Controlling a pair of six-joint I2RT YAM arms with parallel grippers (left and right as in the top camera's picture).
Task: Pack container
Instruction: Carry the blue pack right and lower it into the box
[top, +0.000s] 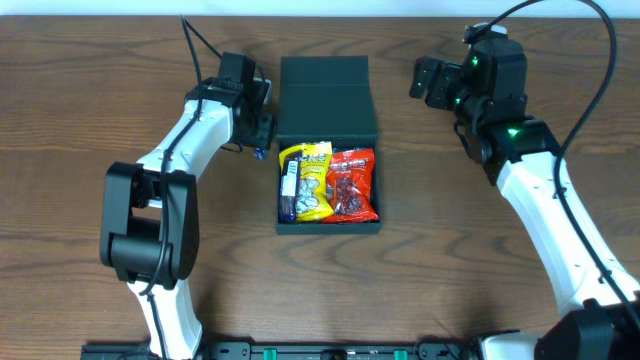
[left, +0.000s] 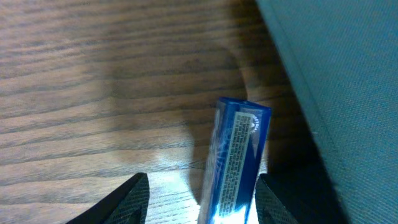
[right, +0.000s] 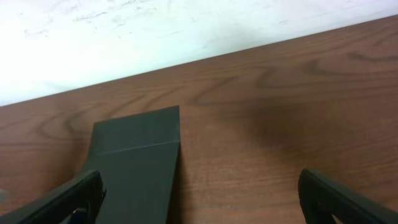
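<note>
The dark teal-green container (top: 330, 229) stands open at the table's middle, its flap lid (top: 325, 75) lying back flat. Inside are a yellow packet (top: 316, 180), a red packet (top: 353, 183) and a dark blue packet (top: 288, 185) along the left wall. My left gripper (top: 258, 135) is open beside the container's left wall (left: 348, 81). A blue packet (left: 239, 162) lies on the table between its fingers (left: 202, 190), near the right finger and apart from the left one. My right gripper (top: 428, 80) is open and empty to the right of the lid (right: 137, 162).
The wooden table (top: 480, 250) has bare surface left and right of the container. A white wall (right: 155, 31) runs behind the table's far edge. Black cables trail from both arms at the back.
</note>
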